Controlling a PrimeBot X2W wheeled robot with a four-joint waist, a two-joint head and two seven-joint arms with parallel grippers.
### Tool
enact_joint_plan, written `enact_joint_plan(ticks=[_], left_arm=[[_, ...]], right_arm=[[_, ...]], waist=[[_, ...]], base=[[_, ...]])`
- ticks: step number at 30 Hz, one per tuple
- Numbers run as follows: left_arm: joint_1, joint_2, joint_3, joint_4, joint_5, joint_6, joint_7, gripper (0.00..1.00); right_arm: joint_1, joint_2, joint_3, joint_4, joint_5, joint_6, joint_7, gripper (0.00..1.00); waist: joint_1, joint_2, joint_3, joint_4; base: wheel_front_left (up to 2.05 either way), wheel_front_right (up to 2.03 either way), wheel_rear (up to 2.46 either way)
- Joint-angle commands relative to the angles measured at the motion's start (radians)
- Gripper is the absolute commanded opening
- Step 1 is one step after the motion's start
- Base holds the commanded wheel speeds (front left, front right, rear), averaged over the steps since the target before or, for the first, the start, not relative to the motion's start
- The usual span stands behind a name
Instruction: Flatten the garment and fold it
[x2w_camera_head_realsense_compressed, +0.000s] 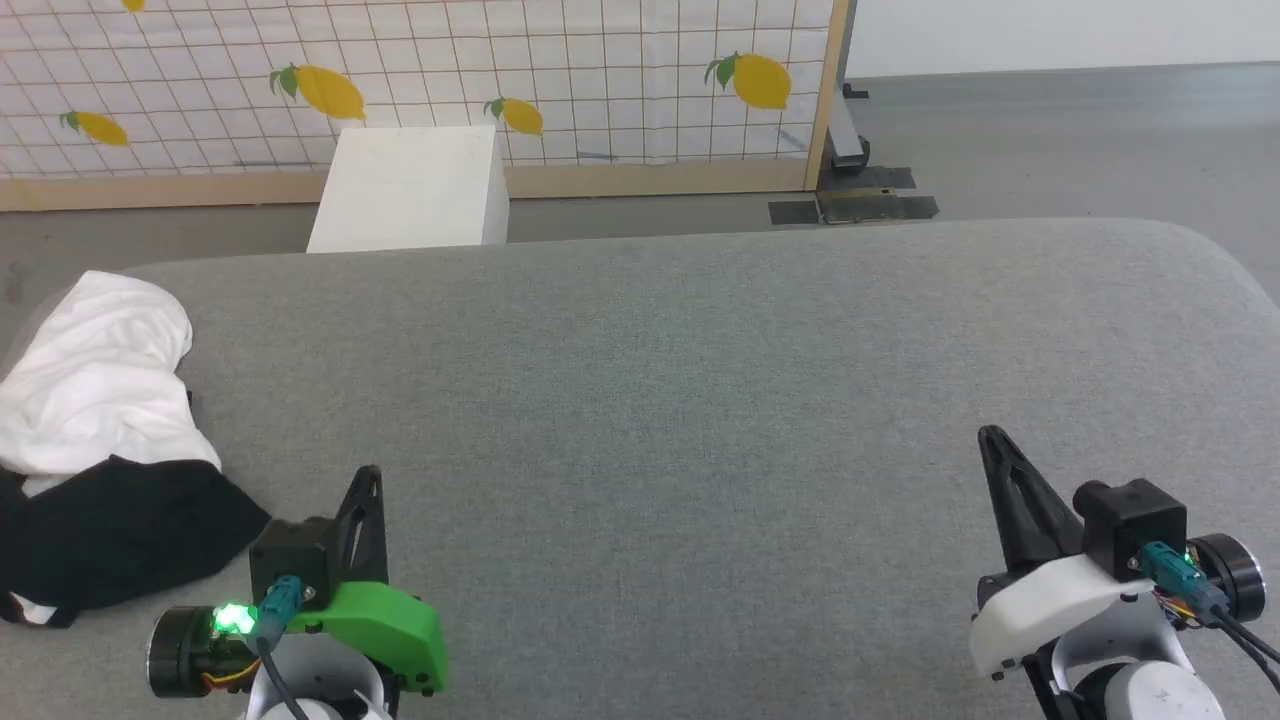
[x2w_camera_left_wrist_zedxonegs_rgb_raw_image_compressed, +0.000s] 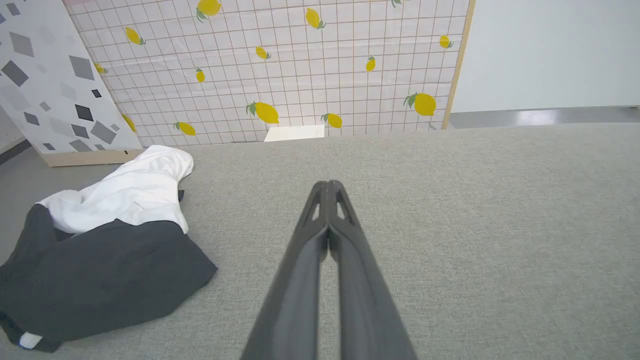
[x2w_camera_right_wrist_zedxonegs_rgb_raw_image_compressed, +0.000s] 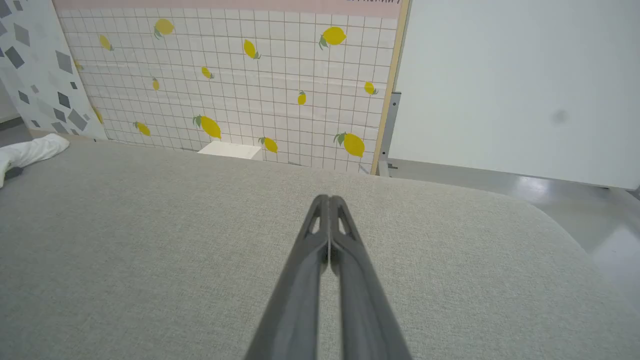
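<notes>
Shirt (x2w_camera_head_realsense_compressed: 95, 400) bunched: white heap over black.
Left of left gripper (x2w_camera_head_realsense_compressed: 370, 480), apart; right gripper (x2w_camera_head_realsense_compressed: 990, 437) farther; both closed, empty.

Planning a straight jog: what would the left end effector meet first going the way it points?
Probably nothing soon: the left end effector, shut, points over bare grey surface toward the white box. The shirt lies off to its left. Depth unclear.

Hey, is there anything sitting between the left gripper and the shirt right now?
Nothing visible. The shirt lies crumpled at the left edge of the grey surface. The shut left gripper is just to its right, with bare grey cloth in the short gap between them.
</notes>
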Motion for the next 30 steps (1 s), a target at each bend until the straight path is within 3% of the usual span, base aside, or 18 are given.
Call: enact_joint_plan(ticks=[1,7,8,30], left_arm=[[-0.010,-0.005,0.001,-0.002,0.010,-0.001,0.001,0.00],[-0.010,-0.005,0.001,-0.002,0.010,-0.001,0.001,0.00],[0.000,0.000,0.000,0.000,0.000,0.000,0.000,1.00],[-0.010,0.007,-0.032,-0.010,0.006,0.065,-0.042,1.00]], right_arm=[[0.013,0.002,0.001,-0.006,-0.006,-0.002,0.000,0.00],[0.013,0.002,0.001,-0.006,-0.006,-0.002,0.000,0.00],[0.000,0.000,0.000,0.000,0.000,0.000,0.000,1.00],[0.007,0.000,-0.031,-0.026,0.027,0.000,-0.042,1.00]], waist=[[0.0000,0.0000,0.000,0.000],[0.0000,0.0000,0.000,0.000],[0.0000,0.0000,0.000,0.000],[0.0000,0.0000,0.009,0.013]], base=[[0.00,0.00,0.00],[0.00,0.00,0.00],[0.00,0.00,0.00],[0.00,0.00,0.00]])
